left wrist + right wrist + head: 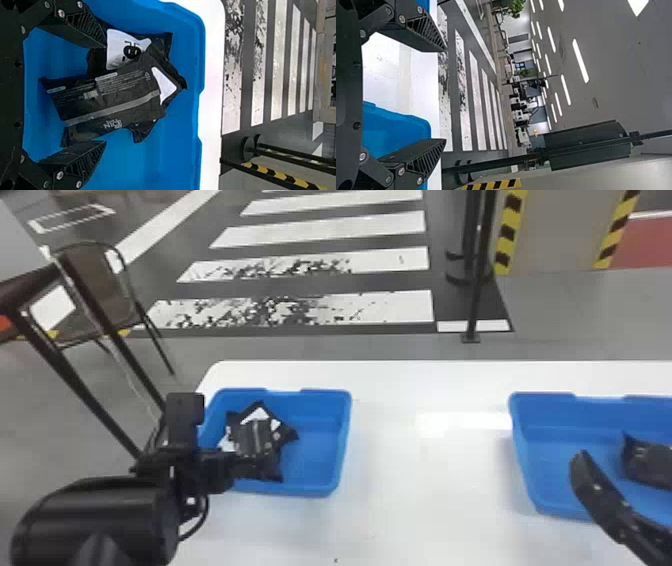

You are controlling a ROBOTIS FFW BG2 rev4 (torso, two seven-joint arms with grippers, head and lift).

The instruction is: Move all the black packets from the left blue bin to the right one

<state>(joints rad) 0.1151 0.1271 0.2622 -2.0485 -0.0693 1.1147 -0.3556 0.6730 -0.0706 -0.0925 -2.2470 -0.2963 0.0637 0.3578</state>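
Gaping over black packets [256, 437], left pincer [241, 466], bin floor [312, 447] toward right rim [346, 435]

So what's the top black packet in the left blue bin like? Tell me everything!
The top packet is black and oblong, with a grey stripe running lengthwise and small pale writing. It looks like thin, slightly wrinkled plastic or foil. It lies broad side up, across other black packets in the left blue bin. The left gripper has its open fingers around the pile, not closed on this packet.
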